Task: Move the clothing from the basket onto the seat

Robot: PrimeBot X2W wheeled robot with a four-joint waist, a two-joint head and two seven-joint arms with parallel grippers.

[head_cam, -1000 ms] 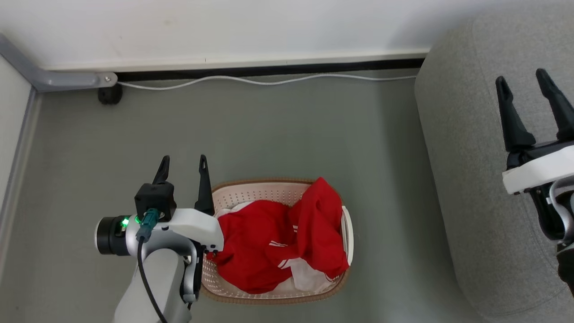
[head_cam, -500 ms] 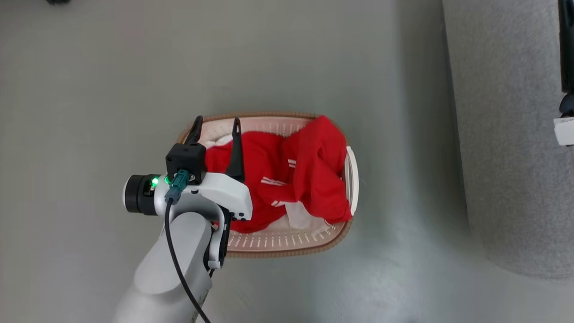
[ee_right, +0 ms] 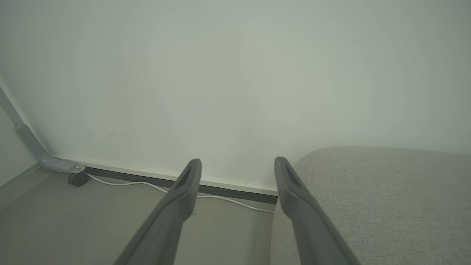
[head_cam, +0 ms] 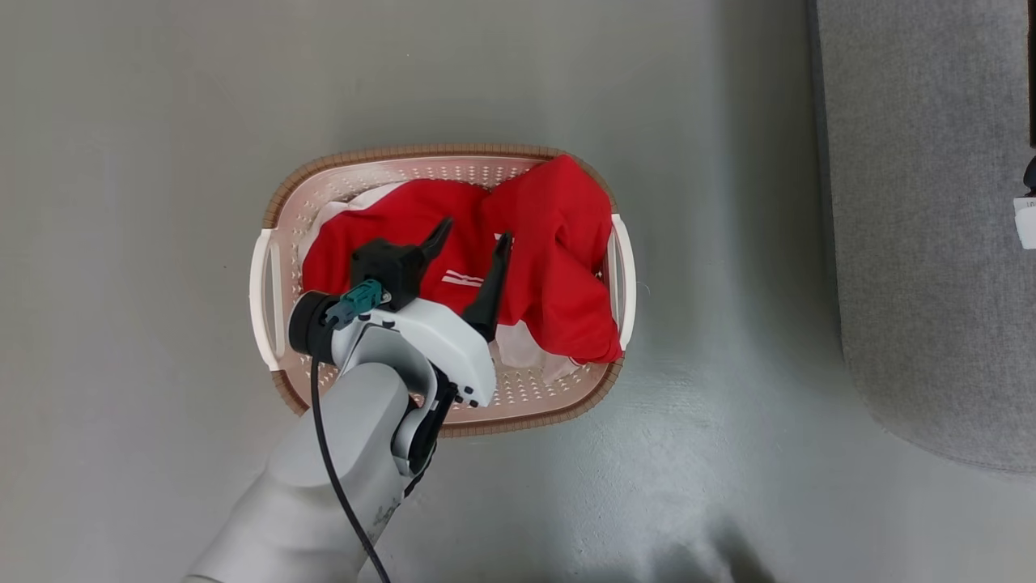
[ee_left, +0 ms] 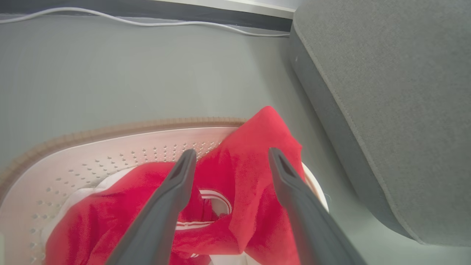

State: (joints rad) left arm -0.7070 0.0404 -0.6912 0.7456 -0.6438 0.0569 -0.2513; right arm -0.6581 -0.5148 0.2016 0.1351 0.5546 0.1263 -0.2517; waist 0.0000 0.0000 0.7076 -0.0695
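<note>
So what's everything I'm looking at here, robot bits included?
clothing: one heap, seemingly two pieces, red with white trim, in the basket
basket: one, cream with a brown rim, on the floor
seat: one, grey, right of the basket
floor: one, grey-green, under everything
cable: one, white, along the foot of the wall
wall: one, white, behind the seat
left pincer: one, dark, open, over the clothing
right pincer: one, dark, open, beside the seat, pointing at the wall

Grey floor (head_cam: 146, 121), pale wall (ee_right: 235, 73), white cable (ee_left: 162, 24), dark caster (ee_right: 78, 179)
</note>
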